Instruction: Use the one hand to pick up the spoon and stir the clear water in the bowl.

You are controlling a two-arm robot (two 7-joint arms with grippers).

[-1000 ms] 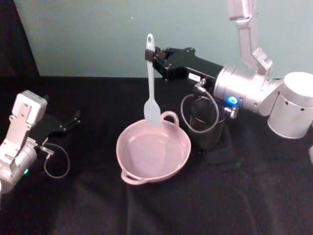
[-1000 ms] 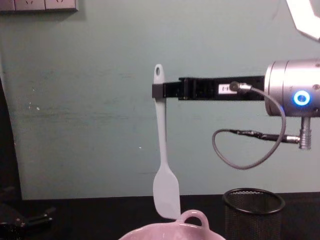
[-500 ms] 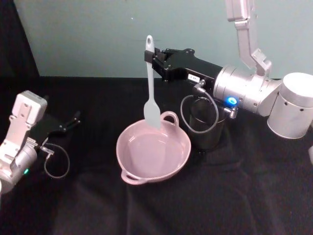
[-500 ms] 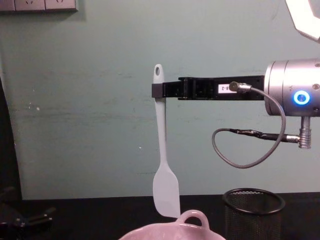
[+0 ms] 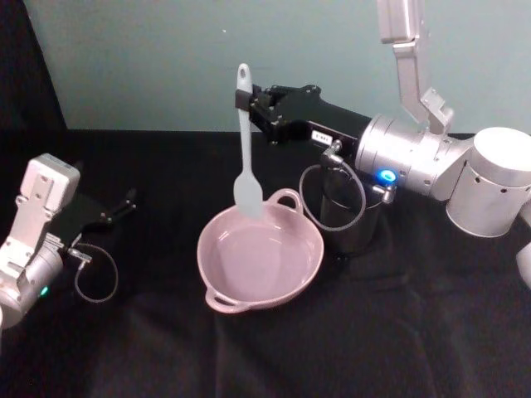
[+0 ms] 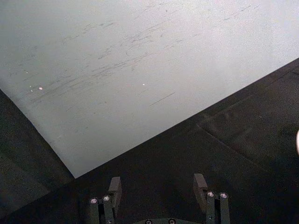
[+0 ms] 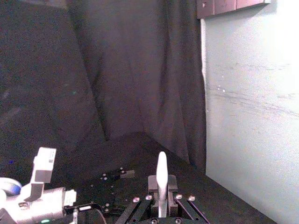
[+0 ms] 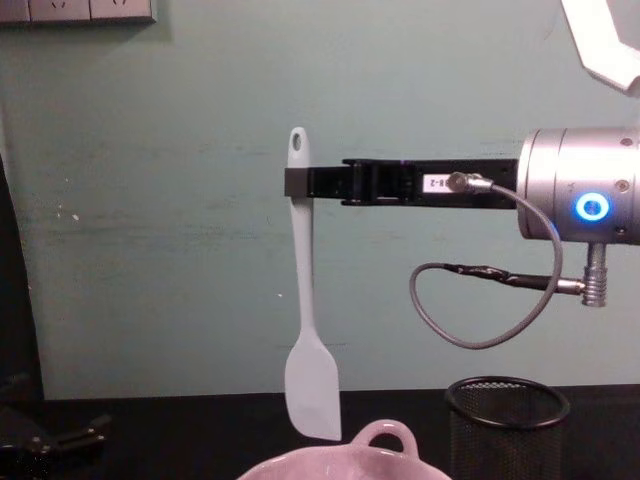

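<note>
Chest view: right gripper (image 8: 297, 182) clamps spoon (image 8: 305, 330) upright (blade down) above bowl (image 8: 300, 466); left gripper (image 6: 158, 182) parked, spread.

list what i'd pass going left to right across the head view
left gripper, parked low → spoon, hanging upright from the right gripper → black wire-mesh cup

Right gripper (image 5: 243, 99) raised and level, fingers clamped on spoon (image 5: 246, 153), left gripper (image 6: 156, 181) parked low, fingers apart
</note>
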